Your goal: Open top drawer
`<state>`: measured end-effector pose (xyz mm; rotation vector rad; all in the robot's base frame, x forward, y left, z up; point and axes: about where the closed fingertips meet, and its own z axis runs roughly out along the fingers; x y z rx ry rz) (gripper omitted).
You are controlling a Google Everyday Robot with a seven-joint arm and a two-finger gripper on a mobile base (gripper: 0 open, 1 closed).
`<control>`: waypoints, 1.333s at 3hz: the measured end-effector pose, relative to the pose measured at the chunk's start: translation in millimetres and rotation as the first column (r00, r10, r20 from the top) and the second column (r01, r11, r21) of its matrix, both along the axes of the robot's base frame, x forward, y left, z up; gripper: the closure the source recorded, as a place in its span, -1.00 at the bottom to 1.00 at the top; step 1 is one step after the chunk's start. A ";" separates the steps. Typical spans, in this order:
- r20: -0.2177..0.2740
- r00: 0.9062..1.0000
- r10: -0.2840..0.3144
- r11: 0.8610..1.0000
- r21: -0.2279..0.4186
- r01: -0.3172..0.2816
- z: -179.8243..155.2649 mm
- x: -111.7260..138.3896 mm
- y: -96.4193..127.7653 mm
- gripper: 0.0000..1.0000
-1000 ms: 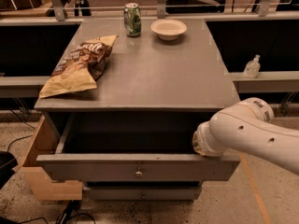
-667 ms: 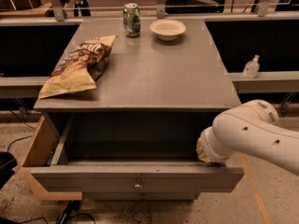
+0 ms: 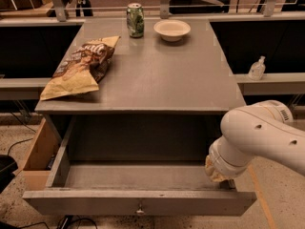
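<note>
The top drawer [image 3: 95, 205] is a wide grey drawer, pulled far out toward the camera. Its grey inside [image 3: 138, 175] is bare, and a small round metal knob [image 3: 140, 208] sits at the centre of its front panel. My gripper [image 3: 220, 174] is at the right end of the drawer, just inside the front panel, in view at the end of my white arm [image 3: 259, 132]. The arm reaches in from the right edge of the view. The lower drawer fronts are out of view.
On the grey cabinet top [image 3: 157, 80] lie a chip bag [image 3: 81, 66], a green can [image 3: 135, 19] and a white bowl [image 3: 172, 29]. A pale wooden box [image 3: 38, 151] adjoins the drawer's left side. A small bottle [image 3: 257, 68] stands on the right ledge.
The top drawer has slid further out toward the camera. My arm has moved with it, toward the camera, staying at the drawer's right end.
</note>
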<state>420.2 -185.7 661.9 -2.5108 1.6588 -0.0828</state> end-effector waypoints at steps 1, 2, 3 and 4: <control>0.000 1.000 0.000 1.000 0.000 0.000 0.0 0.0 0.0 1.00; -0.009 1.000 -0.025 1.000 0.014 0.025 -1.8 8.8 -2.2 1.00; -0.046 0.997 -0.065 0.997 0.041 0.067 -15.0 28.1 1.0 1.00; -0.102 0.991 -0.092 0.993 0.068 0.099 -32.5 39.7 7.1 1.00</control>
